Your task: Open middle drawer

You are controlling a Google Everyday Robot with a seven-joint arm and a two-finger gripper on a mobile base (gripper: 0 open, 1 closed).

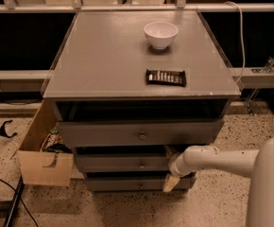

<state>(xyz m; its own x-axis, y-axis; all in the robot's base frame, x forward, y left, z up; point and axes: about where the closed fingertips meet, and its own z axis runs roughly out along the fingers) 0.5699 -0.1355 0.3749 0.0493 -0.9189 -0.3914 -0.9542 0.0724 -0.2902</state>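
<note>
The grey cabinet has three drawer fronts stacked under its top. The middle drawer is the flat grey front with a small round knob at its centre. My gripper is at the right part of this front, to the right of the knob. One tan finger sits at the drawer's top edge and the other hangs below its bottom edge, so the jaws stand spread across the front. My white arm reaches in from the right.
A white bowl and a dark snack bar lie on the cabinet top. The top drawer front and bottom drawer front are above and below. An open cardboard box stands at the left. Cables lie on the speckled floor.
</note>
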